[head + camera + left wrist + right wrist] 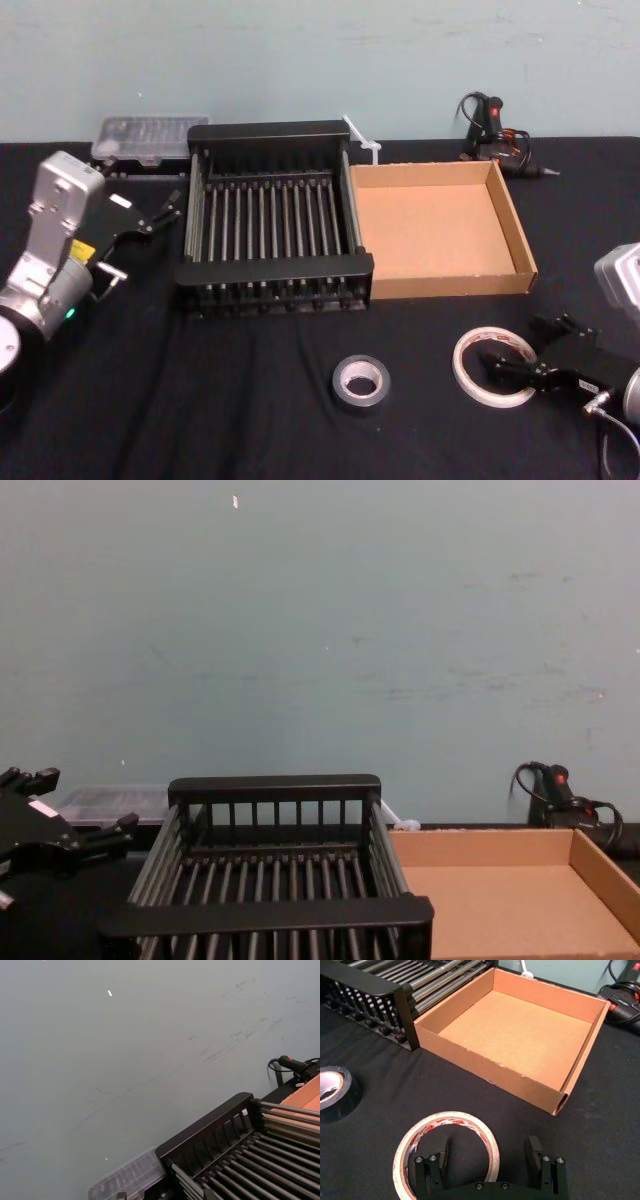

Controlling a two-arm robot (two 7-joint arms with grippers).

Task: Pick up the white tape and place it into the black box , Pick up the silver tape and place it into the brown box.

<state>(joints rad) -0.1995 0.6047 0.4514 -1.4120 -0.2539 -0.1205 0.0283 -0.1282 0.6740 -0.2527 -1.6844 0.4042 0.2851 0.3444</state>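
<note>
On the dark tabletop [250,400], the black box [275,272] and brown box [436,232] sit side by side, both empty. Nearer the robot lie the white tape [493,367] and the silver tape [360,381], apart. The right gripper [491,1158] hovers at the white roll, fingers [536,1147] spread astride its near rim. Light and stiff, it should pinch well across the wall. The left gripper [150,212], fingers apart, waits beside the black box.
</note>
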